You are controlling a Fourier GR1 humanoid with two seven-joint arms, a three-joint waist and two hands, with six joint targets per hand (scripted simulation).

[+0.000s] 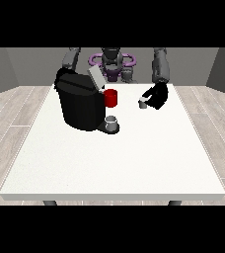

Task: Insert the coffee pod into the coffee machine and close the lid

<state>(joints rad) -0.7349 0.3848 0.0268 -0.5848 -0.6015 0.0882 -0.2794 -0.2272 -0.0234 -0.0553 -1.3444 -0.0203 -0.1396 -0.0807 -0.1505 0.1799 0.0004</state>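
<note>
On a white table (pixel 109 163) ringed by pale wood flooring: a black coffee machine (pixel 80 106) standing toward the view's left, its grey lid (pixel 95 78) tilted up and open at the top. Just to the machine's right, a red mug (pixel 111 98), touching or nearly touching the machine's body. Below the mug, on the machine's low front base, a small grey cup (pixel 112 122) sitting upright. Farther right and well apart from the machine, the hand at the view's right (pixel 156 96), black, lowered close over the tabletop, with fingers curled around a small pale coffee pod (pixel 143 103); pod held at the hand's left end, facing the machine, near the table surface, though whether resting on it or raised just above cannot be told. Behind the table, the robot's grey torso and purple-ringed neck, small at the view's top. At the view's left, only a grey upper arm (pixel 71 58) showing above the machine, the hand on that side hidden behind the machine's black bulk.
</note>
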